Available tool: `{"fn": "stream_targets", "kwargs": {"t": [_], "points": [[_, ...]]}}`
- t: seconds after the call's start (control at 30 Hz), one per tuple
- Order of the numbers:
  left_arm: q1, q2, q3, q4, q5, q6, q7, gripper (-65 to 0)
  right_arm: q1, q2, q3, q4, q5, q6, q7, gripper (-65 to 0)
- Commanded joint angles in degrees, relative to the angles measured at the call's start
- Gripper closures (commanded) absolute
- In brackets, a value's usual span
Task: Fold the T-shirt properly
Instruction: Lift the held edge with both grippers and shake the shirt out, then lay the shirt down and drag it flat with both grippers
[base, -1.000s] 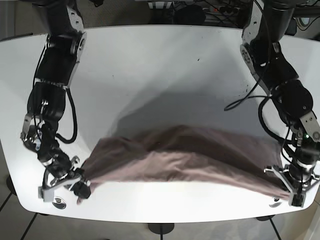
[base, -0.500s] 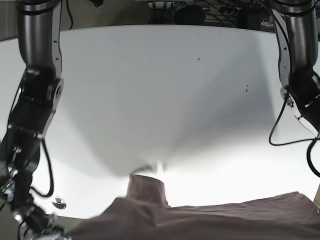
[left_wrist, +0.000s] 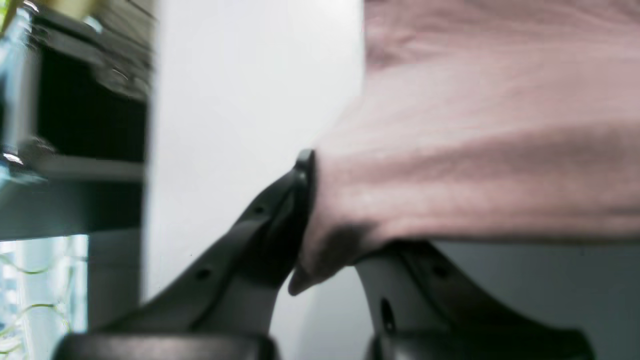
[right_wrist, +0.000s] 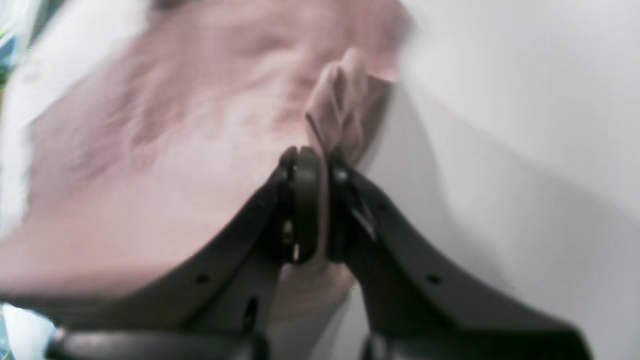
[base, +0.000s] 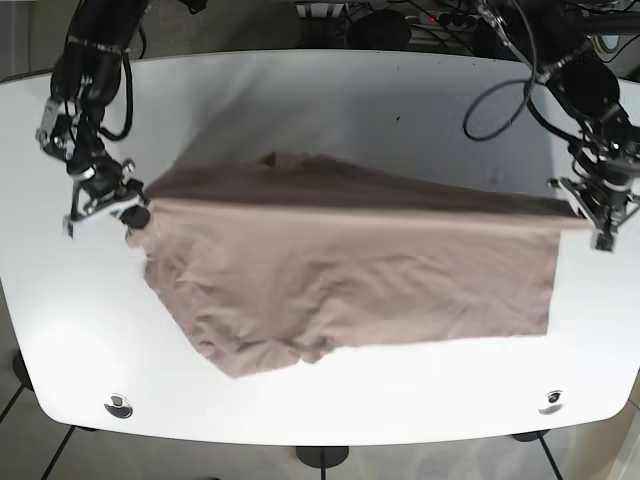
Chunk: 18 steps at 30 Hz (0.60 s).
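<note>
soft wrinkled pink t-shirt (base: 350, 270), stretched wide

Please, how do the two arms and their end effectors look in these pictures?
Both arms are black with jointed segments and loose black cables. The left end effector and right end effector have light grey brackets. Close up, the fingers are dark, curved and tapering, with small round holes.

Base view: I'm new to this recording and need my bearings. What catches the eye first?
A big dusty-pink T-shirt fills the middle of the white table, its far edge stretched taut and lifted while the near part lies rumpled. The right gripper pinches one end of that edge at the picture's left, and the left gripper pinches the other at its right.
</note>
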Motion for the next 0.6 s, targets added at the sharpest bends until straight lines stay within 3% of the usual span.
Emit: {"fn": "stream_targets", "kwargs": {"t": [0.03, 0.2, 0.33, 0.6], "points": [[2.9, -0.3, -1.37, 3.08, 0.15, 0.6, -1.29, 0.0, -2.49, 0.49, 0.98, 3.13, 0.74, 0.25, 1.44, -1.9], [12.13, 3.04, -4.45, 7.21, 0.06, 0.6, -1.29, 0.0, -11.81, 0.4, 2.3, 8.76, 6.36, -0.37, 1.09, -1.9], [12.92, 5.33, -8.23, 7.04, 0.15, 0.6, -1.2, 0.0, -13.92, 0.4, 2.3, 8.5, 6.36, -0.37, 1.18, -1.9], [10.11, 5.07, -8.14, 6.78, 0.24, 0.6, -1.2, 0.0, -10.57, -0.65, 4.59, 5.51, 6.45, -0.45, 1.09, -1.9]]}}
